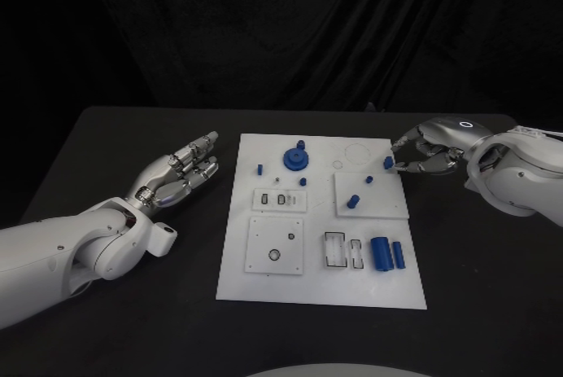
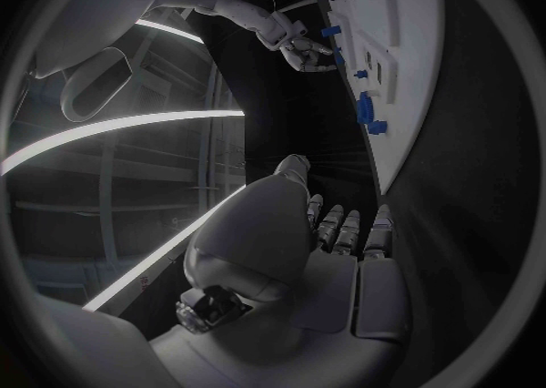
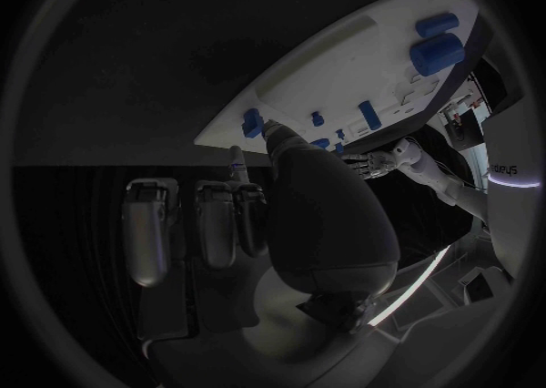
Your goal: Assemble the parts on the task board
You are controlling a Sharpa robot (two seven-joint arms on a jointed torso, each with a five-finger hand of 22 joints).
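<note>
2 silver hands flank the white rectangular task board [image 1: 323, 291]: right hand [image 1: 425, 153], upper right, reaches for a small blue peg [image 1: 388, 161] at the board's right edge; left hand [image 1: 178, 172], released, lies farther away.

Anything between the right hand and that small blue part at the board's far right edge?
Nothing visible. The right hand is already at the small blue part on the task board; its fingertips look to be touching it, though actual grip is unclear.

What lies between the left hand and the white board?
Only bare black table in the head view: the left hand hovers open beside the board, apart from its edge.
</note>
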